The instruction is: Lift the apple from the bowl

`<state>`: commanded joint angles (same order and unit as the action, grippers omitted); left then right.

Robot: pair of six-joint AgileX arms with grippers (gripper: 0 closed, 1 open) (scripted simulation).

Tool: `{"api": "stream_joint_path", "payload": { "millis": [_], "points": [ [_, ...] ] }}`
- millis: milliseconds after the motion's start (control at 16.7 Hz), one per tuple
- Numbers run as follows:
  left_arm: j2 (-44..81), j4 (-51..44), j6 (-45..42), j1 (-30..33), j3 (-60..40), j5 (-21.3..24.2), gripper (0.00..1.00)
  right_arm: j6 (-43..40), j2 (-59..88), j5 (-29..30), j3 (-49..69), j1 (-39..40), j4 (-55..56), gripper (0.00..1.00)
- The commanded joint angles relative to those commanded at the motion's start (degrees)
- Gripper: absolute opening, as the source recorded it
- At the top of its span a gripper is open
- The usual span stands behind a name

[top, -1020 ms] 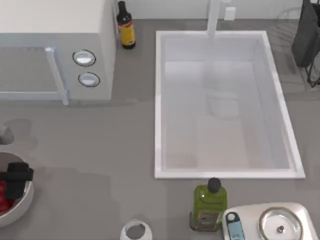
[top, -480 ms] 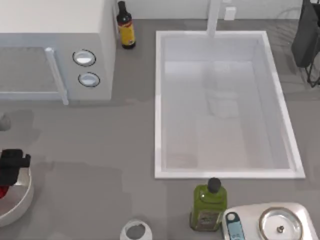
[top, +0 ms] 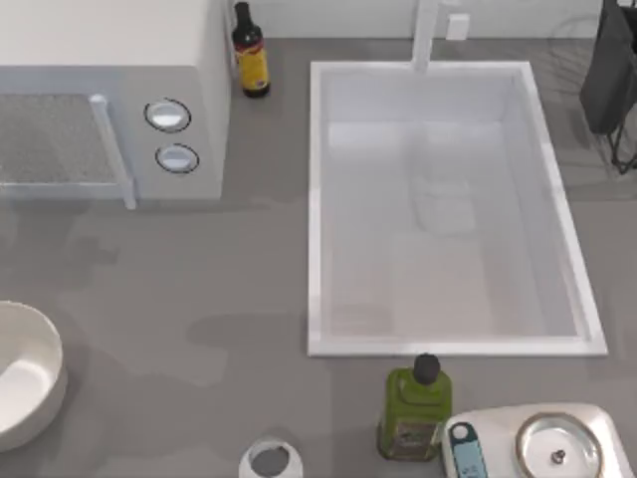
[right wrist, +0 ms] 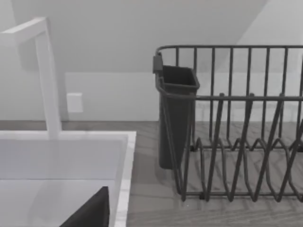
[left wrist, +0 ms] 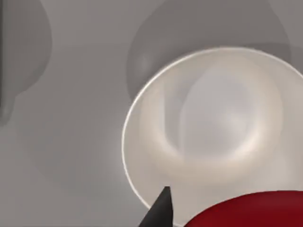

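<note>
Apple (left wrist: 246, 210): we see it above the bowl (left wrist: 208, 127) — clear of the inside.
Left gripper (left wrist: 158, 210): one dark fingertip beside the apple — grip unclear.
Bowl: table's left edge.

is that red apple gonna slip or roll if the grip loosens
Probably yes. The small glossy red apple looks smooth and round, so it could slip, then roll. It hangs above the wide white bowl, whose curved pale inside would likely catch it.

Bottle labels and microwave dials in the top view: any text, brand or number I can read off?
None is readable.
Dark bottle: label blurred.
Green bottle: label blurred.
Microwave dials: no markings legible.
Blue-faced device beside the steel dish: nothing legible.
</note>
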<state>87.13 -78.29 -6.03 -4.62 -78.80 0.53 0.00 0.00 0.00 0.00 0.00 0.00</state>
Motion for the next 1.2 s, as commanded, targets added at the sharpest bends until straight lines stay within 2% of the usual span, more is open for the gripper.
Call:
{"api": "stream_joint_path", "payload": {
  "millis": [300, 780, 960, 1200],
  "points": [
    [-2.66, -15.29, 0.38, 0.34, -14.55, -0.04, 0.0, 0.0, 0.0, 0.0, 0.0, 0.0, 0.0, 1.0],
    [-2.67, -16.94, 1.16, 0.96, -16.32, -0.09, 0.0, 0.0, 0.0, 0.0, 0.0, 0.0, 0.0, 1.0],
    [-0.26, -14.67, 6.81, 6.61, -15.06, -0.15, 0.0, 0.0, 0.0, 0.0, 0.0, 0.0, 0.0, 1.0],
    [4.05, -8.69, 21.86, 21.69, -11.28, -0.31, 0.0, 0.0, 0.0, 0.0, 0.0, 0.0, 0.0, 1.0]
  ]
}}
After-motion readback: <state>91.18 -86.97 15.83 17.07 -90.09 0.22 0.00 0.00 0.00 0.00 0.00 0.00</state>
